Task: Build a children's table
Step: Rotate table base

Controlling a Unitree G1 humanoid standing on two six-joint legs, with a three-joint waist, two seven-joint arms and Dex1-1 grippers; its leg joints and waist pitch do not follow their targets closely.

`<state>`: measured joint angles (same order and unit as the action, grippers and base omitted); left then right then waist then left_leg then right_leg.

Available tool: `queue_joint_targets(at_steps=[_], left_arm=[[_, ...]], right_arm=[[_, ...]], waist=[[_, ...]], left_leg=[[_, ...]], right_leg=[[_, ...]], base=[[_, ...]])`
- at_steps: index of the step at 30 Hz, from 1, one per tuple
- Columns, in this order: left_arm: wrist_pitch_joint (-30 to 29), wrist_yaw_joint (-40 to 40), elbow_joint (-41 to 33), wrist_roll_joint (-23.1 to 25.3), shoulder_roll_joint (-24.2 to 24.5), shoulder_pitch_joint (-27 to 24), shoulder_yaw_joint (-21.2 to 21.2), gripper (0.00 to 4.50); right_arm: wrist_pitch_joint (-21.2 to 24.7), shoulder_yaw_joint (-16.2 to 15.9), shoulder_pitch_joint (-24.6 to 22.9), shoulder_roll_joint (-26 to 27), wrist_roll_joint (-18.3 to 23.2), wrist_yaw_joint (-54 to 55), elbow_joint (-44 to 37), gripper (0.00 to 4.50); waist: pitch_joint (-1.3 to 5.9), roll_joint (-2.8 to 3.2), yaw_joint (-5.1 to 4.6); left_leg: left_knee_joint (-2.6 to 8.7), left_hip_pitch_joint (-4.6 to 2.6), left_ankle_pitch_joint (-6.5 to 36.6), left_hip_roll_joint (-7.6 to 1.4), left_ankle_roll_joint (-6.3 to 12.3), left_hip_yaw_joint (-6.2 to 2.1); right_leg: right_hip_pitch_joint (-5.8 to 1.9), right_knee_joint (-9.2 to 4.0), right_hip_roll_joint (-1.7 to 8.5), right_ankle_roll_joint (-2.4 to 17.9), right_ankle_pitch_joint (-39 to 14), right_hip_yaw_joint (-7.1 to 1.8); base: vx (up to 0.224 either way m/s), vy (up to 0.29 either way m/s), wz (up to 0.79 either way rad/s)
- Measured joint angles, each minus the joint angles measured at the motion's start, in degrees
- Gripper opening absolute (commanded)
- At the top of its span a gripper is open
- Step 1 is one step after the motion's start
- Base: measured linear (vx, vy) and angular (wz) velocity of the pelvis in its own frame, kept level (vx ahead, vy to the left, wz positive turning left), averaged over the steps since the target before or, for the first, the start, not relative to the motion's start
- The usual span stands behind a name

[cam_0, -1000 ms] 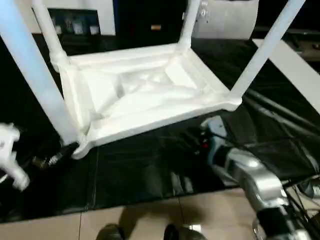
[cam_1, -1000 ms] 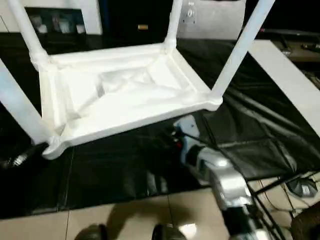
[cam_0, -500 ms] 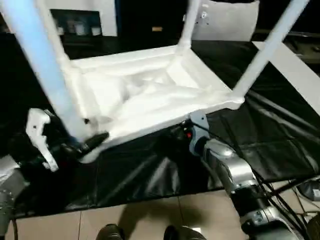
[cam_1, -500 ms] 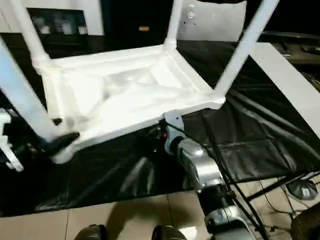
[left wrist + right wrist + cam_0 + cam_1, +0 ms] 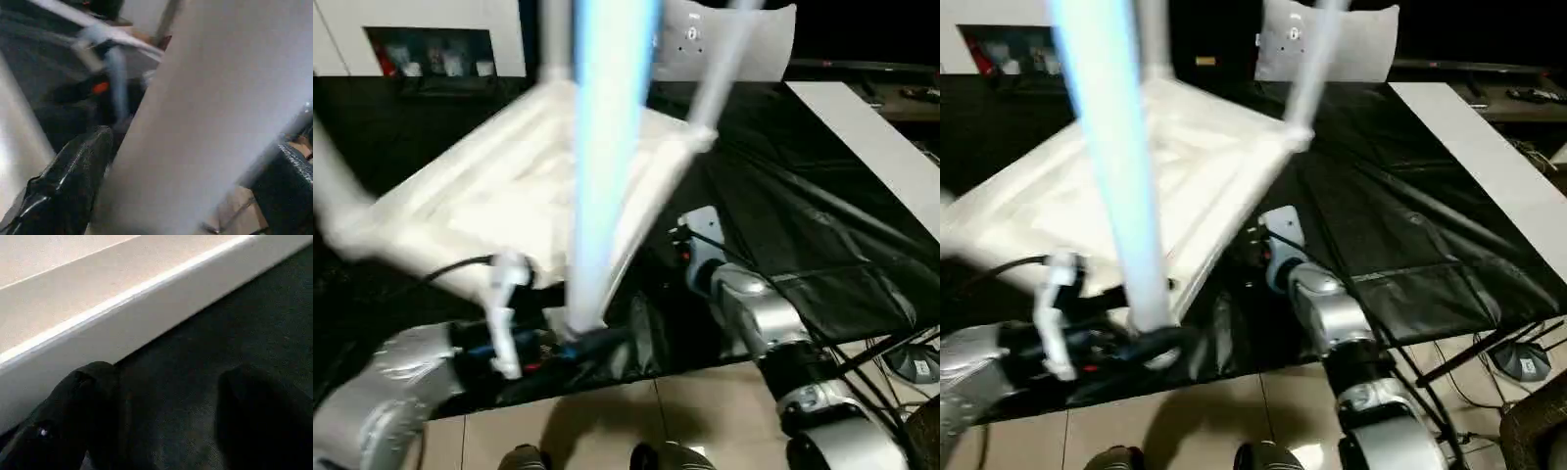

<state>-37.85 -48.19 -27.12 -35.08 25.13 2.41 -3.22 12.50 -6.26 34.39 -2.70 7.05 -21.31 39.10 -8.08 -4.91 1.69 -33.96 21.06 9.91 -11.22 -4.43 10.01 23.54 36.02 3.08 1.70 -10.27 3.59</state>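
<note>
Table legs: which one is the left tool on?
The nearest leg, the big bluish one rising up the middle of the head view. The left tool clamps its base; the other legs stand farther back, untouched.

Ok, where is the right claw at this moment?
In the right eye view the right claw is near the centre, tucked under the near right edge of the upturned children's table, above the black sheet. Its fingers stand apart, holding nothing.
</note>
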Motion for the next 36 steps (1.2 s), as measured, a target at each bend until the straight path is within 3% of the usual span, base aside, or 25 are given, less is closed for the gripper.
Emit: queue_joint_targets(at_steps=[6,13,20,24,28,32,36], left_arm=[[1.85,2.42,1.29,2.71,-4.22,3.56,-5.61,4.43],[9.57,7.08,12.81,10.6,-12.04,12.63,-9.24,4.43],[16.54,12.12,19.79,16.95,-14.28,17.82,-10.97,4.43],[17.03,13.61,20.05,18.47,-14.62,17.98,-11.02,4.43],[15.53,10.89,19.19,18.47,-11.14,15.43,-11.22,4.43],[14.62,3.26,18.2,16.79,-4.08,13.71,-11.87,4.43],[16.13,-2.01,20.03,19.03,2.02,14.25,-12.95,4.28]], right_arm=[[-1.31,-0.45,1.16,0.68,-0.6,-0.4,0.57,4.5],[-2.47,0.31,0.78,-0.67,-0.93,0.23,0.84,4.5],[-2.92,2.91,-2.59,-4.63,-0.97,1.39,-0.18,4.5],[-1.62,3.84,-7.34,-7.38,-0.54,0.04,-6.43,4.5],[1.14,4.13,-12.91,-11.22,2.3,-6.73,-15.85,4.5],[2.6,3.66,-16.31,-16.93,5.04,-14.39,-25.15,4.5],[2.96,3.54,-18.4,-21.42,6.41,-19.75,-31.29,4.5]], waist=[[0.01,-0.01,0.24],[0.04,0.01,0.86],[0.06,0.04,1.23],[0.08,0.07,1.06],[0.09,0.1,0.73],[0.12,0.18,1.09],[0.31,0.45,1.66]], left_leg=[[-0.03,0.07,-0.01,0.0,0.0,0.0],[-0.11,0.13,-0.11,0.05,0.14,0.0],[-0.14,0.08,-0.13,0.07,0.17,0.0],[-0.13,0.08,-0.13,0.06,0.17,-0.01],[-0.14,0.08,-0.13,0.06,0.18,-0.01],[-0.13,0.09,-0.13,0.06,0.19,-0.02],[-0.15,0.0,-0.13,0.06,0.21,-0.02]], right_leg=[[0.05,0.02,0.0,0.08,0.03,0.0],[0.0,0.01,0.05,0.08,0.07,0.0],[-0.06,0.02,0.08,0.03,0.1,0.0],[-0.04,0.02,0.07,-0.18,0.0,0.01],[-0.01,0.02,0.07,-0.21,-0.02,0.01],[-0.02,-0.01,0.07,-0.23,-0.03,0.02],[-0.16,-0.09,0.07,-0.23,-0.03,0.02]], base=[[0.0,0.0,0.0],[0.0,0.0,0.0],[0.0,0.0,0.0],[0.0,0.0,0.0],[0.0,0.0,0.0],[0.0,0.0,0.0],[0.0,0.0,0.0]])
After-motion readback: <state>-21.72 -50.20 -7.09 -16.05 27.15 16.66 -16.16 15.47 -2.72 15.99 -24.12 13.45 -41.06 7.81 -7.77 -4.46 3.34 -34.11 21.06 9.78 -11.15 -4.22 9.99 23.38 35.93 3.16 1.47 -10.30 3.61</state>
